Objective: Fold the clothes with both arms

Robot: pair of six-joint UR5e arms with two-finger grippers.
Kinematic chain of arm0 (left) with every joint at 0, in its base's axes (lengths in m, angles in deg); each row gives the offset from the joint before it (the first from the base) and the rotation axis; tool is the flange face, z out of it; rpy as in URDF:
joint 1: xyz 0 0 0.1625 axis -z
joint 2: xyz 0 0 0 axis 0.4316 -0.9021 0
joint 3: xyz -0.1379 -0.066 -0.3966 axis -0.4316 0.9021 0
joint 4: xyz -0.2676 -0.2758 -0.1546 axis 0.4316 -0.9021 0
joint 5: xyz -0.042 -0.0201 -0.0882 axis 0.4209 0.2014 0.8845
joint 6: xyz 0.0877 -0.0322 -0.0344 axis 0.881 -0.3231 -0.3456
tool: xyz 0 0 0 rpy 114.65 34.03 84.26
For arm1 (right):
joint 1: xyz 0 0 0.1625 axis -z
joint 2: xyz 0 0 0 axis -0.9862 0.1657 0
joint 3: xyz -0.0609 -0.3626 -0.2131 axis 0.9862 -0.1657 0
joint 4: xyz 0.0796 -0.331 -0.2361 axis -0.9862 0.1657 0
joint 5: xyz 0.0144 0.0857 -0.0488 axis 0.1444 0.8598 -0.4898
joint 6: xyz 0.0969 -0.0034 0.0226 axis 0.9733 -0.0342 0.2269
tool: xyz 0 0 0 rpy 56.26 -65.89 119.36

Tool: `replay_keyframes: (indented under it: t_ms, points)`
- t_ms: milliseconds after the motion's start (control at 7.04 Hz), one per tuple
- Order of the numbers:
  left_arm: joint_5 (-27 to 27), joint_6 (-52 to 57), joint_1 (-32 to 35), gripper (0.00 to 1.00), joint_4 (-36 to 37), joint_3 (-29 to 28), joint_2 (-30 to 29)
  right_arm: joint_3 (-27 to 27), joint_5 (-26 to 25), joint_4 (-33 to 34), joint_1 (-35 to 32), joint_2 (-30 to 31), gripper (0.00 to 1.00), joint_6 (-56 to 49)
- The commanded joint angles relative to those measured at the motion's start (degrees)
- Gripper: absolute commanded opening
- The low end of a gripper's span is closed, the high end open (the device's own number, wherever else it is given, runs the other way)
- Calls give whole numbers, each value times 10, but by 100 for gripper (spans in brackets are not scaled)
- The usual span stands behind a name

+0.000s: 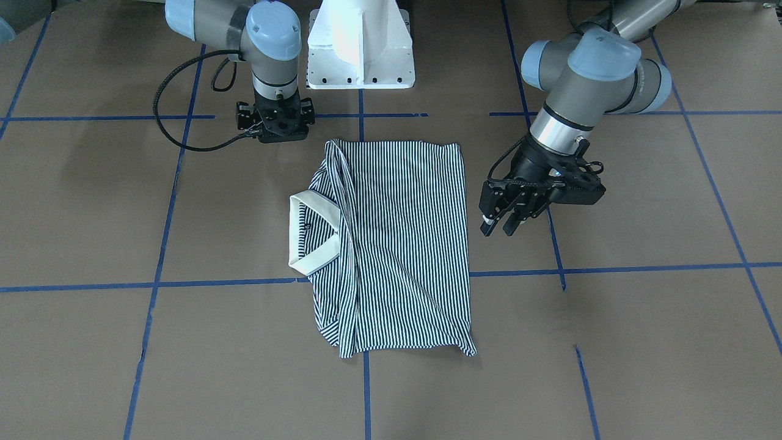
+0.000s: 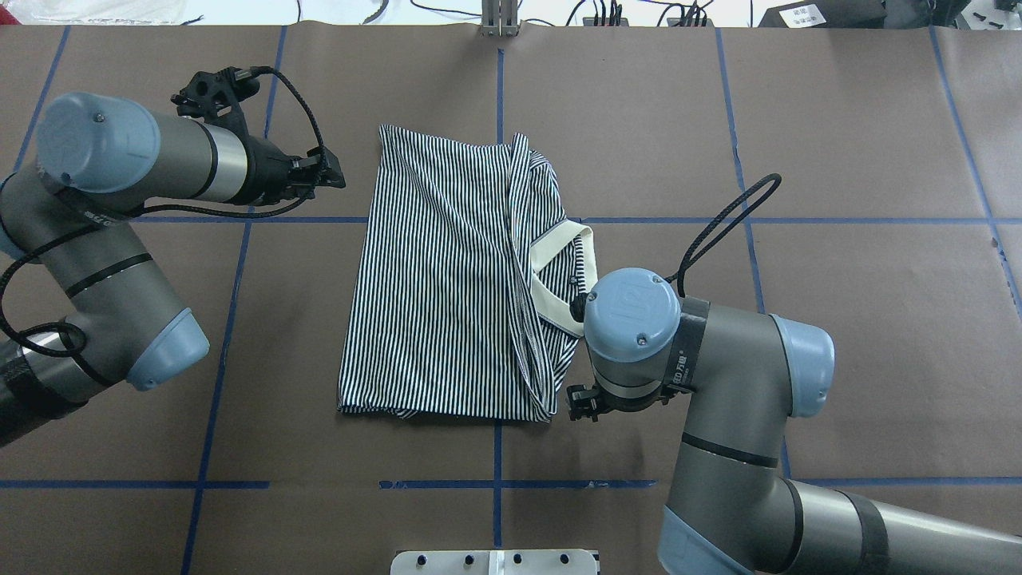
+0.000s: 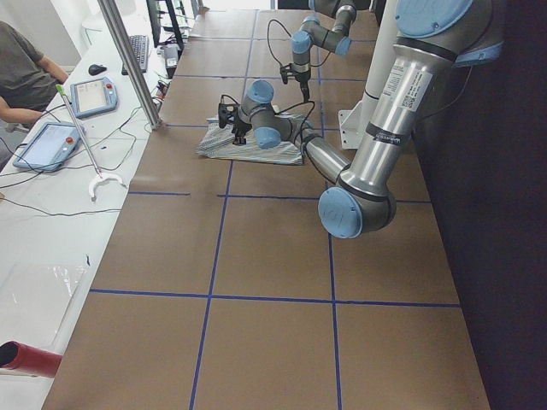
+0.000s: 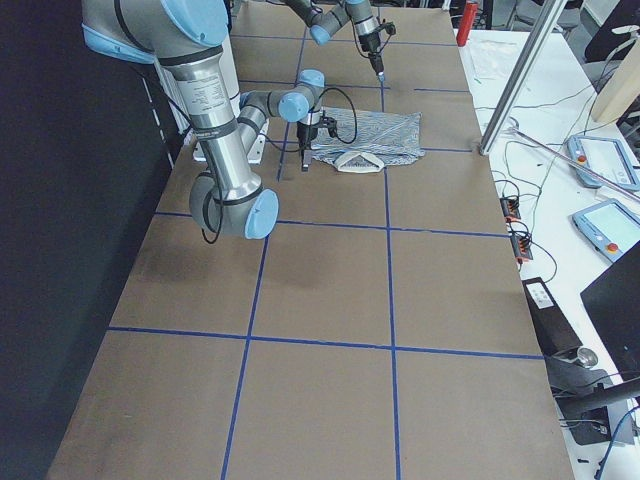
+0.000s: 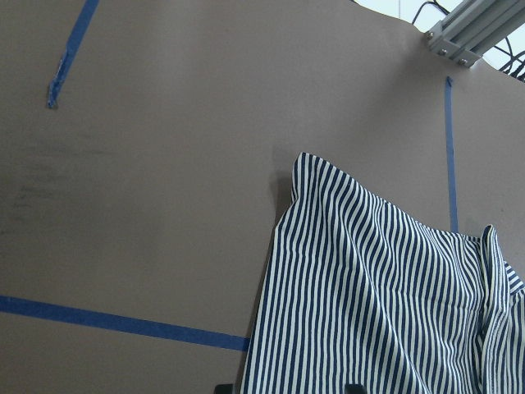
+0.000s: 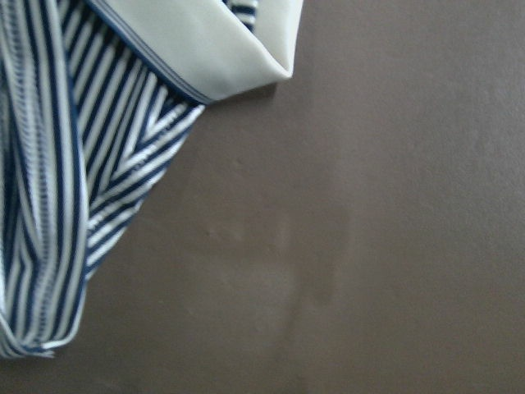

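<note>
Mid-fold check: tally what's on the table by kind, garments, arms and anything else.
Garments: 1, the striped polo shirt
Robot arms: 2, the left arm and the right arm
Mounts: 1, the white pedestal base
Total: 4

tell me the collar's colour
Plain cream; the collar shows best in the front-facing view.

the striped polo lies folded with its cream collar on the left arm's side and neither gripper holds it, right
No: the cream collar is on the right arm's side, by the right gripper, as the overhead view shows. The striped polo does lie folded, held by neither gripper.
</note>
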Motion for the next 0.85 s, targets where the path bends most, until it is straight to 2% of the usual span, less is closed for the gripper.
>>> replay_keyframes:
  t_ms: [0,142,284,426,711]
  points:
    - [1,-7,0,54,0,3,0,-29,-7,-33,-8,-48,100,48]
    - [1,-7,0,54,0,2,0,-89,-14,-124,-8,-65,95,90]
    - [1,-7,0,54,0,2,0,-126,-22,-138,-7,-90,84,90]
    - [1,-7,0,54,0,3,0,-138,-24,-138,-7,-109,70,90]
    - [1,-8,0,54,0,3,0,-140,-26,-139,3,-110,52,91]
